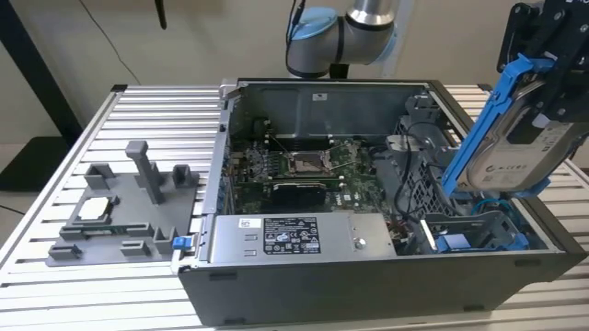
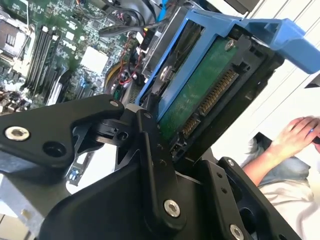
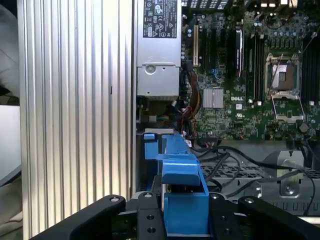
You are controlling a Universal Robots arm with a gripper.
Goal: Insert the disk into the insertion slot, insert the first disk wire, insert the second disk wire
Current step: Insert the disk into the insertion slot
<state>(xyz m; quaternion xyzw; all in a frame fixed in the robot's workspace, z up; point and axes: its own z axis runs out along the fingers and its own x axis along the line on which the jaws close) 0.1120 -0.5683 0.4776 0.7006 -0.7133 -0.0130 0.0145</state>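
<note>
My gripper [image 1: 545, 96] hangs at the exterior view's right, shut on the disk [image 1: 512, 163], a silver-grey drive in a bright blue carrier frame [image 1: 481, 127]. The disk is tilted steeply, its lower end just above the insertion slot [image 1: 478, 234], a grey bay with blue plastic parts in the case's front right corner. In the second wrist view the black fingers [image 2: 150, 145] clamp the disk's green circuit side [image 2: 200, 95] by its connector end. The first wrist view has the blue carrier [image 3: 182, 185] between the gripper's fingers [image 3: 145, 220]. Black wires [image 3: 235, 165] lie loose beside the bay.
The open computer case [image 1: 368, 289] rests on a slatted metal table [image 1: 147, 117]. Inside are the motherboard [image 1: 304, 165] and a long grey power-supply box [image 1: 294, 238]. A grey fixture [image 1: 120, 207] stands at the exterior view's left. A person's hand [image 2: 295, 135] is beyond the table.
</note>
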